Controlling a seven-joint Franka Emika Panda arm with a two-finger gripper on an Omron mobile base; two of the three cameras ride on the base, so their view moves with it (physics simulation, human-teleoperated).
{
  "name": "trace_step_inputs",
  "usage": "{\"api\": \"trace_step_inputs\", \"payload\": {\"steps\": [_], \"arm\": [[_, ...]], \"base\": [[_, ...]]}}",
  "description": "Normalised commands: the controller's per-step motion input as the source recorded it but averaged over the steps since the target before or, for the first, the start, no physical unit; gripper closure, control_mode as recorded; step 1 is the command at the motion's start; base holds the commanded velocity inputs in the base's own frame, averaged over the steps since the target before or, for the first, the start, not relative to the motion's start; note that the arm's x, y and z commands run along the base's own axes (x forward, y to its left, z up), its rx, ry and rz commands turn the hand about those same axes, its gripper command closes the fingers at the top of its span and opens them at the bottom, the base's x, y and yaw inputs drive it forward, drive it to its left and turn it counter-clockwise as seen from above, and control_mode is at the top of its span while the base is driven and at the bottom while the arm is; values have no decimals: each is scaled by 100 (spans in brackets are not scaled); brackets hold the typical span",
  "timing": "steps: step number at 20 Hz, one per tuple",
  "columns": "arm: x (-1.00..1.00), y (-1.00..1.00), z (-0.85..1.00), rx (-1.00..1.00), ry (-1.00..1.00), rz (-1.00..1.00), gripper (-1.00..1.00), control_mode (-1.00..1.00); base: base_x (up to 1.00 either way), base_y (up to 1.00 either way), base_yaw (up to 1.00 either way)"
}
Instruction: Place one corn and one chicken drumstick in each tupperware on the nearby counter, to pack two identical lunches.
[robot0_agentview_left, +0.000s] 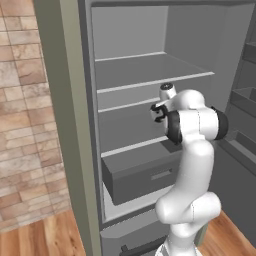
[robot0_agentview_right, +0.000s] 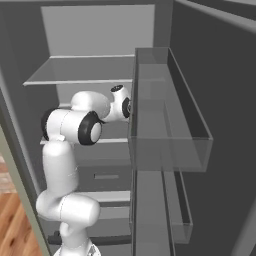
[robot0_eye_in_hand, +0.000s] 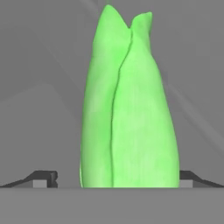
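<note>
Hand view had it right up close: a bright-green, finger-shaped corn cob (robot0_eye_in_hand: 129, 109) stood tall between the two small dark fingertips (robot0_eye_in_hand: 43, 178) of the claw (robot0_eye_in_hand: 118, 179), one tip at the cob's left flank and one at its right. The tips stood wide apart, spread about as far as the husk was broad; whether they actually touched it could not be told. A dark seam ran down the husk, and its pointed end split into two peaks against a plain grey surface.

In the left base view, brick wall (robot0_agentview_left: 22, 115) at the left, then the olive-green frame of the open grey refrigerator (robot0_agentview_left: 65, 125), then the white arm (robot0_agentview_left: 192, 150) reaching in over a middle shelf (robot0_agentview_left: 130, 130) above a grey drawer (robot0_agentview_left: 145, 175). In the right base view the arm sat left, with the clear door bins (robot0_agentview_right: 170, 130) of the fridge at the right.
</note>
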Motion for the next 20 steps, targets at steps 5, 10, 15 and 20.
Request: {"api": "trace_step_inputs", "payload": {"steps": [5, 10, 15, 20], "arm": [[59, -23, -63, 0, 0, -5, 100, -100], [20, -8, -64, 0, 0, -5, 100, -100], [-16, 5, -61, 0, 0, -3, 100, -100], [-100, 63, -47, 0, 0, 0, 100, -100]], "base": [[0, 0, 0], [0, 0, 0], [0, 0, 0], [0, 0, 0]]}}
